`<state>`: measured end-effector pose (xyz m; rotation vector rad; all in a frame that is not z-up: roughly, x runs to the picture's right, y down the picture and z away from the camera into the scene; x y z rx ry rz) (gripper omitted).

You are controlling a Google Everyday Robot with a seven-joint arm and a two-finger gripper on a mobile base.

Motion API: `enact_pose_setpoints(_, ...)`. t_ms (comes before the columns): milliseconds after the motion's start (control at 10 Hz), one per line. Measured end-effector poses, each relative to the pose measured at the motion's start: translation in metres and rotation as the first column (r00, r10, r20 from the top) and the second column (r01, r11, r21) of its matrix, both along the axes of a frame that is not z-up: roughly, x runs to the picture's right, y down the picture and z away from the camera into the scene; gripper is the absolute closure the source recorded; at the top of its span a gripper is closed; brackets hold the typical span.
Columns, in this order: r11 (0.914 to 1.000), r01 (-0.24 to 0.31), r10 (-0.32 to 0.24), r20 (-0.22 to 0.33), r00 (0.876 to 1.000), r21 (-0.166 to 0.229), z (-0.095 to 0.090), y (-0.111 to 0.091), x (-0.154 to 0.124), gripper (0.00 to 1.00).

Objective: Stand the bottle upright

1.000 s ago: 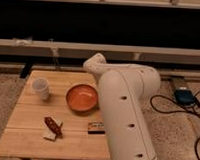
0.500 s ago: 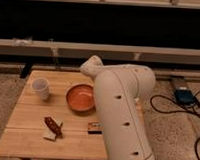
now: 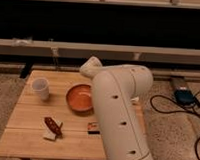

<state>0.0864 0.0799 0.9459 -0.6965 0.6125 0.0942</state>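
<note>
The white arm [image 3: 119, 110] fills the near right of the wooden table [image 3: 25, 141]. It has swung slightly left since a second ago and now covers the right rim of the orange bowl [image 3: 80, 97]. The paper cup [image 3: 41, 88], the dark box [image 3: 93, 126] and the brown snack [image 3: 52, 126] have not moved. The gripper is hidden behind the arm, so I cannot tell whether it is spread. The bottle is hidden too.
</note>
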Motion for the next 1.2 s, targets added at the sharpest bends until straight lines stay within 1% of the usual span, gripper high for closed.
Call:
enact_pose_setpoints(400,0.9998,0.019,-0.019,-0.006,1.000,0.001,0.0051,-0.0055,0.0075,0.20)
enact_pose_setpoints(800,0.9990,0.040,-0.040,-0.002,0.999,-0.021,0.0098,-0.0026,0.0115,0.20)
enact_pose_setpoints(900,0.9987,0.044,-0.044,0.001,0.999,-0.024,0.0101,-0.0023,0.0118,0.23)
enact_pose_setpoints(1000,0.9986,0.047,-0.047,0.001,0.999,-0.025,0.0100,-0.0017,0.0120,0.30)
enact_pose_setpoints(1200,0.9985,0.050,-0.049,0.004,0.999,-0.025,0.0086,-0.0019,0.0108,0.51)
